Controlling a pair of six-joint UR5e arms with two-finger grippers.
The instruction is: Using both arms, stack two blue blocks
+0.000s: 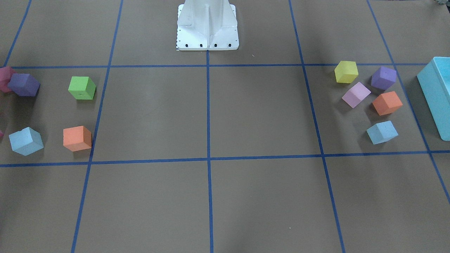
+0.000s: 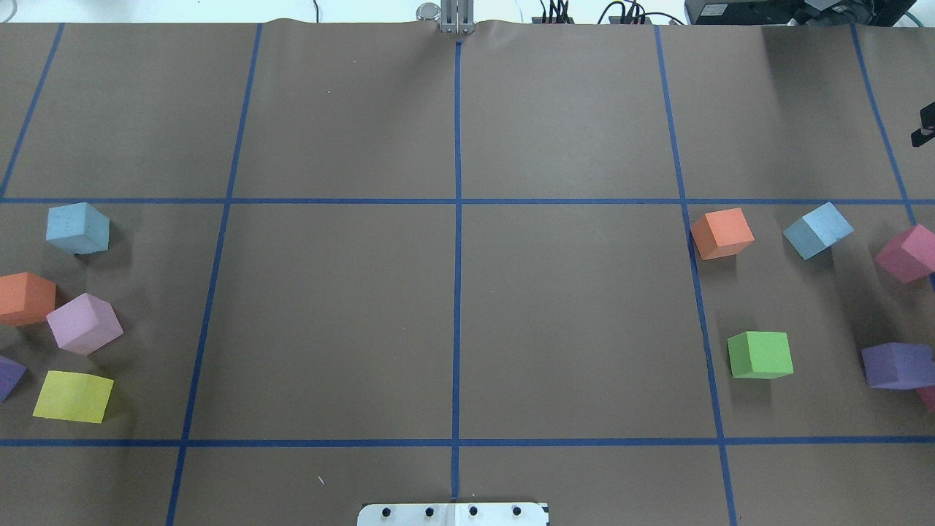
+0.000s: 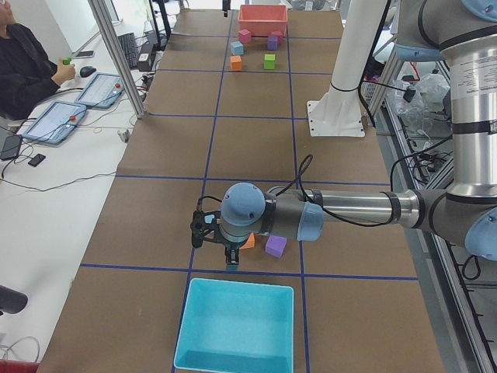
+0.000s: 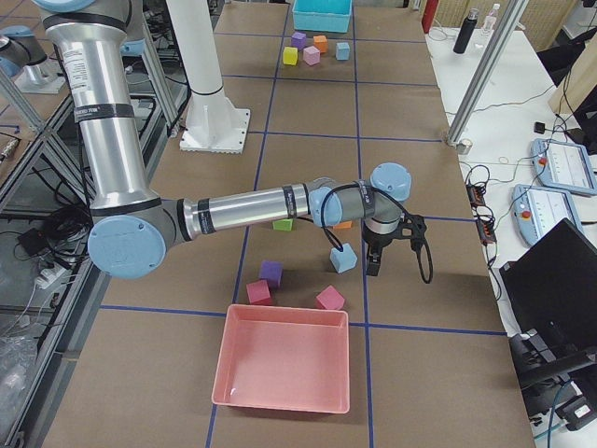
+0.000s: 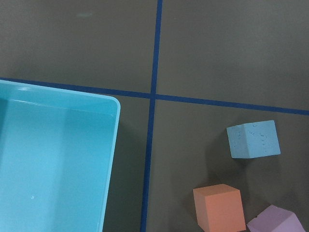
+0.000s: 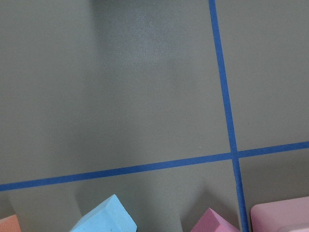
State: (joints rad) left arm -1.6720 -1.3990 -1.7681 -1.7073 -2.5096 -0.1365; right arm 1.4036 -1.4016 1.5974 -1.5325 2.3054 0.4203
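At opposite ends of the brown table (image 2: 329, 314), the two pale blue foam cubes are set well apart, each resting on the surface among other coloured cubes. The left blue block (image 2: 78, 228) is found on the robot's left side, near an orange cube (image 2: 25, 298) and a lilac cube (image 2: 84, 323), with the turquoise bin (image 1: 430, 95) close by. The right blue block (image 2: 818, 230) is found on the robot's right side, turned at an angle to the tape grid, between a second orange cube (image 2: 722, 233) and a pink cube (image 2: 909, 253). Neither block is held, and nothing is stacked yet.

The left gripper (image 3: 231, 258) is shown only from the side, hanging above the cubes beside the bin; whether its jaws are parted cannot be told. The right gripper (image 4: 373, 261) is likewise shown only from the side, pointed down just beside the right blue block, and its opening cannot be told either.

Both blocks are judged to be light, soft and slightly squashy, with matte faces unlikely to slip. A hold across two opposite flat faces at mid-height is judged best, with the jaws squared to each block's turned sides and only a gentle squeeze applied, so that the foam is not crushed.
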